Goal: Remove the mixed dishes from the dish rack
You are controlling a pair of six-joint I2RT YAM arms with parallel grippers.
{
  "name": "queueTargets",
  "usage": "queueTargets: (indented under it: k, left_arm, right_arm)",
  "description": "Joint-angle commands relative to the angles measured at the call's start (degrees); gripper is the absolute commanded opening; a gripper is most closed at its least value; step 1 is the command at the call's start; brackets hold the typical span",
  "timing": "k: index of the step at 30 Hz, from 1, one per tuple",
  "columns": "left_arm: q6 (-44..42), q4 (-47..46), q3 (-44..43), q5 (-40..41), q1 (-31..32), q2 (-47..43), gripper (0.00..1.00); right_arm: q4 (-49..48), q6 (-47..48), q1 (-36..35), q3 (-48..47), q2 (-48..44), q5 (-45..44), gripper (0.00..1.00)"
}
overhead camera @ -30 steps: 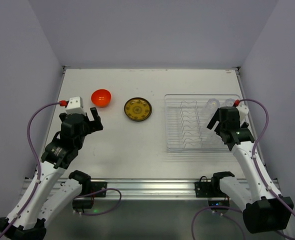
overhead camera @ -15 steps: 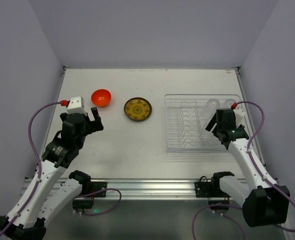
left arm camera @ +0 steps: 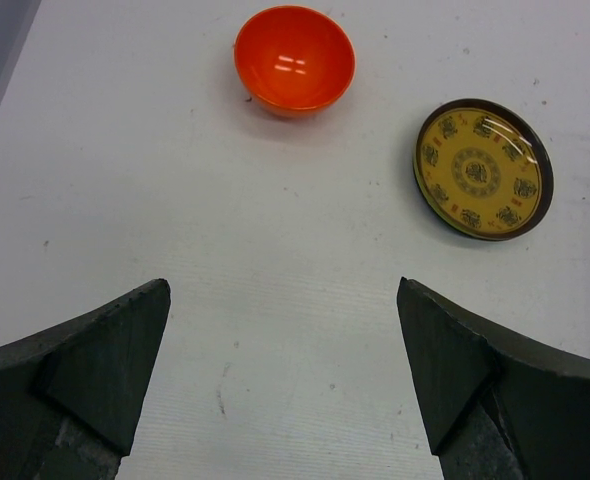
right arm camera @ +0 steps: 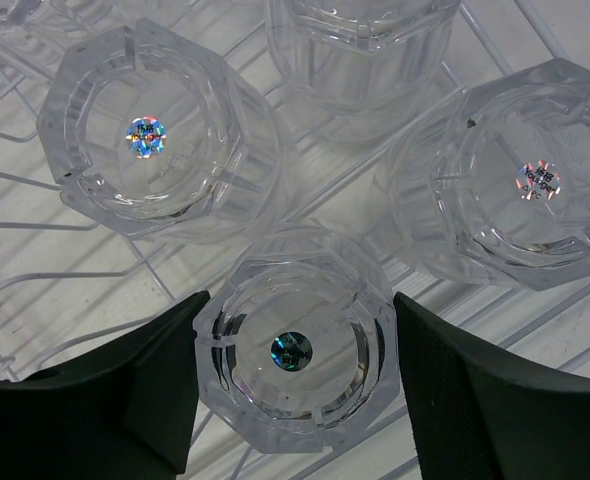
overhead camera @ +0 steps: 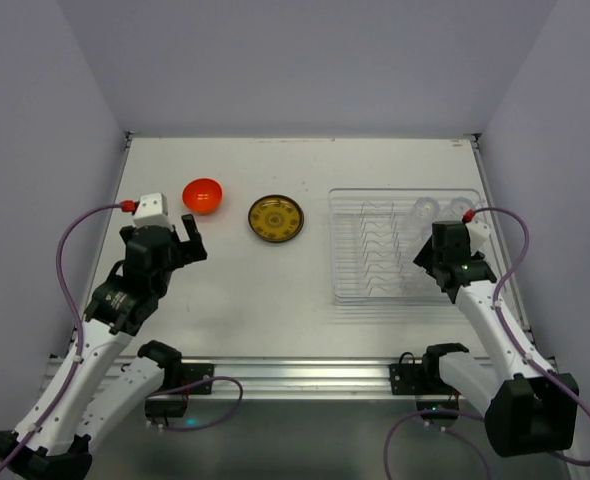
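Observation:
The dish rack (overhead camera: pixel 347 240), a clear tray with white wire dividers (right arm camera: pixel 35 290), stands at the right. Several clear cups stand upside down in it (overhead camera: pixel 424 208). My right gripper (right arm camera: pixel 300 296) is down in the rack, its jaws open on either side of one cup (right arm camera: pixel 295 350) and close against its walls; contact is unclear. Other cups (right arm camera: pixel 155 140) (right arm camera: pixel 520 185) (right arm camera: pixel 360 50) crowd around it. The orange-red bowl (overhead camera: pixel 202 195) (left arm camera: pixel 294 57) and the yellow-brown patterned plate (overhead camera: pixel 276 219) (left arm camera: pixel 483 168) lie on the table. My left gripper (overhead camera: pixel 187 238) (left arm camera: pixel 283 290) hovers wide open and empty, near the bowl.
Grey walls enclose the table (overhead camera: pixel 275 300) on three sides. The rack sits close to the table's right edge. The neighbouring cups nearly touch the one between my right fingers (right arm camera: pixel 155 400).
My right gripper has dropped lower into the rack over the cups and its jaws have narrowed around one cup. The left arm, bowl and plate have stayed put.

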State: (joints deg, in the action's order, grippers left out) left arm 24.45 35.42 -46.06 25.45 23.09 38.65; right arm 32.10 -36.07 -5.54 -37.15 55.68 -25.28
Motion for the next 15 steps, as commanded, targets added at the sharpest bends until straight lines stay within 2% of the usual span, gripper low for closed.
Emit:
queueTargets:
  k: [1,6,9,10,15]
  left_arm:
    - [0.4,-0.2,0.1,1.5,0.6,-0.9,1.00]
    - [0.5,-0.2,0.1,1.4,0.6,-0.2,1.00]
    - [0.5,-0.1,0.0,1.5,0.6,-0.2,1.00]
    - [0.5,-0.1,0.0,1.7,0.6,-0.2,1.00]
    - [0.6,0.0,0.0,1.7,0.5,-0.2,1.00]
  right_arm:
    - [-2.0,-1.4,0.3,0.3,-1.7,-0.9,0.68]
    - [-1.3,-1.3,0.3,0.4,-3.9,-1.1,0.49]
    - [-1.2,-0.9,0.3,0.4,-4.6,-1.3,0.45]
    - [-0.8,-0.8,0.3,0.2,-4.7,-0.8,0.40]
    - [0.2,-0.7,0.3,-0.4,-6.1,-0.4,0.30]
